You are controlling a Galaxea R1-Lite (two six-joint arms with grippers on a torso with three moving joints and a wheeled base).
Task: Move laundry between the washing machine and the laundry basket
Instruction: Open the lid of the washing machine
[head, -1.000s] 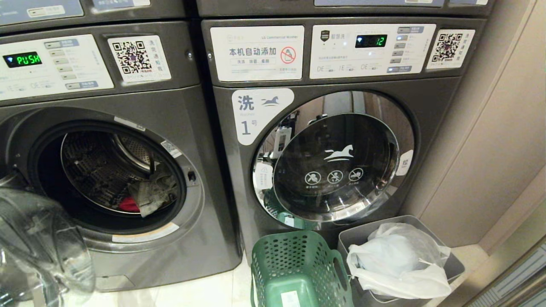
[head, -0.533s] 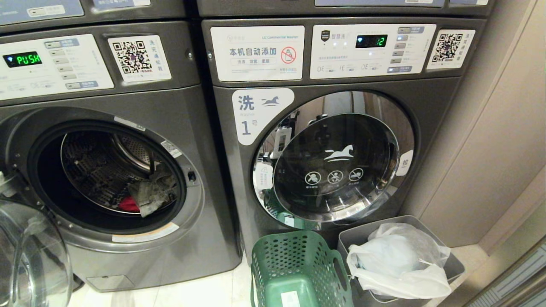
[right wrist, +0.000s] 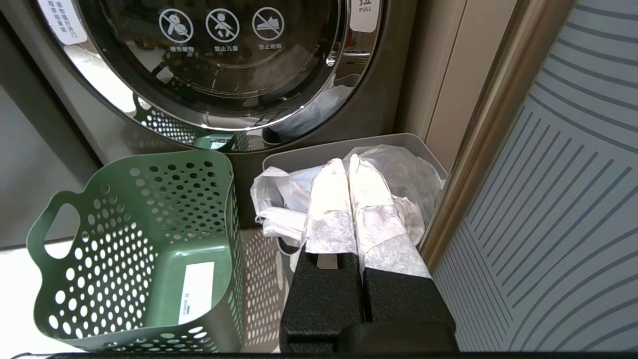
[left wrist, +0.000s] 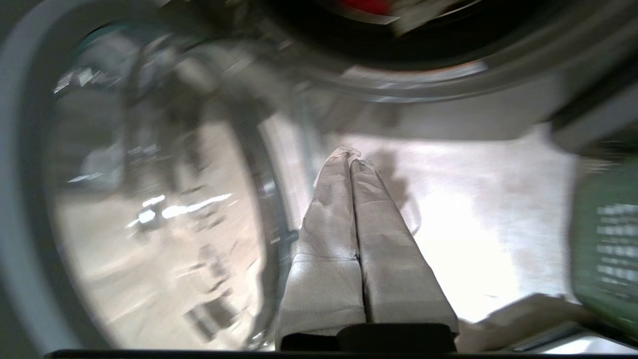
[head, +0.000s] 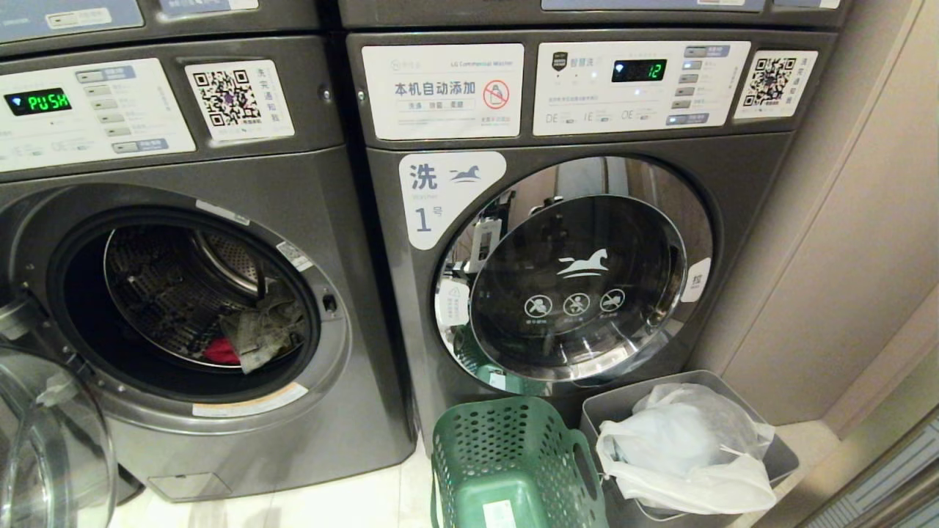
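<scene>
Washing machine [head: 220, 308] door stands open; laundry [head: 221, 352] lies in the drum. Left gripper [left wrist: 351, 154], pressed together and empty, hangs beside the door. Next: reach in, spread, grasp, carry to laundry basket [head: 506, 455].

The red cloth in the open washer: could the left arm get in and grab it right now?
Probably yes. The washing machine door is swung fully open, leaving the drum mouth clear, and the red cloth lies near its front. The left gripper is shut and would need to open first.
</scene>
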